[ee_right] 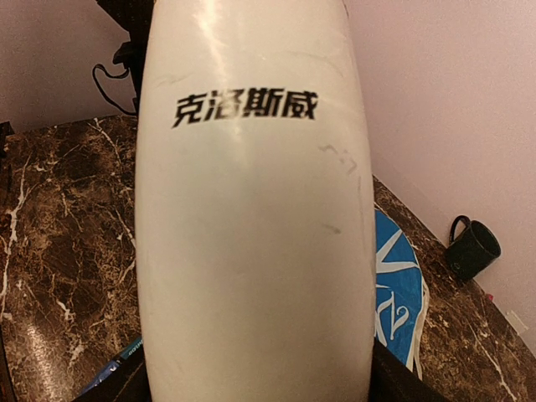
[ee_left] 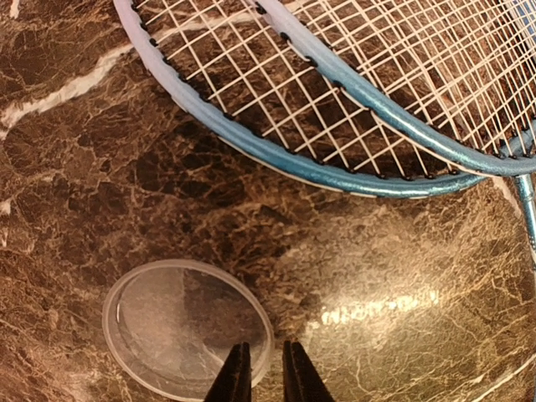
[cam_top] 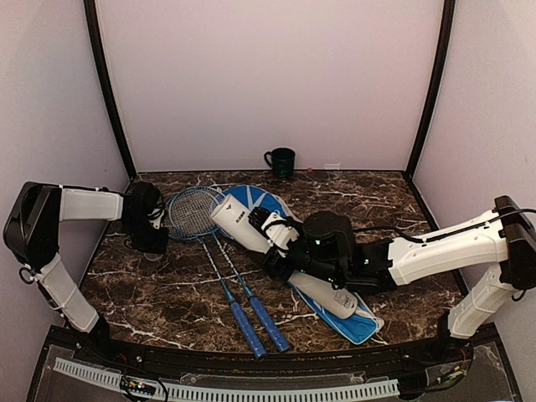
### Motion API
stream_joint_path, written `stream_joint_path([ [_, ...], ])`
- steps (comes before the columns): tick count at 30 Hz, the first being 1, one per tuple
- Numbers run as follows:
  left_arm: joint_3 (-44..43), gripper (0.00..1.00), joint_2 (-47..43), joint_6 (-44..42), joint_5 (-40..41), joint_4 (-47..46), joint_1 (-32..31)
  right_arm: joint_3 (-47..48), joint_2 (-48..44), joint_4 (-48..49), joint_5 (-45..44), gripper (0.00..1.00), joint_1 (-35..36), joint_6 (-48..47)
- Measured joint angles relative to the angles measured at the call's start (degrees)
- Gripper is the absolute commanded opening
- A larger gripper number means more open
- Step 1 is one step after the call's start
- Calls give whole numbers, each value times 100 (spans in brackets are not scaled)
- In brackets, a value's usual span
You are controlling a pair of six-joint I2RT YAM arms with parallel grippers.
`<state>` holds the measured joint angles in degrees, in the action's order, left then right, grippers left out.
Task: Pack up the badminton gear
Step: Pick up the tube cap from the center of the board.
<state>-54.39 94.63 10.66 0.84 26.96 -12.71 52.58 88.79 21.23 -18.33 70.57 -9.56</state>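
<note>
Two blue-handled rackets (cam_top: 219,266) lie side by side, their heads (ee_left: 352,109) to the back left. A long white tube (cam_top: 318,285) with black lettering (ee_right: 251,234) lies slanted over the blue racket cover (cam_top: 356,322), and my right gripper (cam_top: 280,243) is shut around it; the tube fills the right wrist view. My left gripper (cam_top: 151,243) hangs low over a clear round plastic lid (ee_left: 186,328) lying flat on the table. Its fingers (ee_left: 233,377) stand a narrow gap apart and straddle the lid's right rim; I see no contact.
A dark green mug (cam_top: 280,161) stands at the back wall, also in the right wrist view (ee_right: 473,247). The table is dark brown marble (cam_top: 167,285). Pale walls close in the back and both sides.
</note>
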Motion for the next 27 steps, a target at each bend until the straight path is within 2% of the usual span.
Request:
stream_joint_path([
  [17, 0, 6, 107, -52, 7, 9, -39, 0, 0, 2, 0, 70, 0, 15],
  [22, -4, 0, 122, -59, 2, 15, -44, 0, 0, 2, 0, 70, 0, 20],
  [27, -33, 0, 120, -61, 9, 44, -44, 0, 0, 4, 0, 70, 0, 20],
])
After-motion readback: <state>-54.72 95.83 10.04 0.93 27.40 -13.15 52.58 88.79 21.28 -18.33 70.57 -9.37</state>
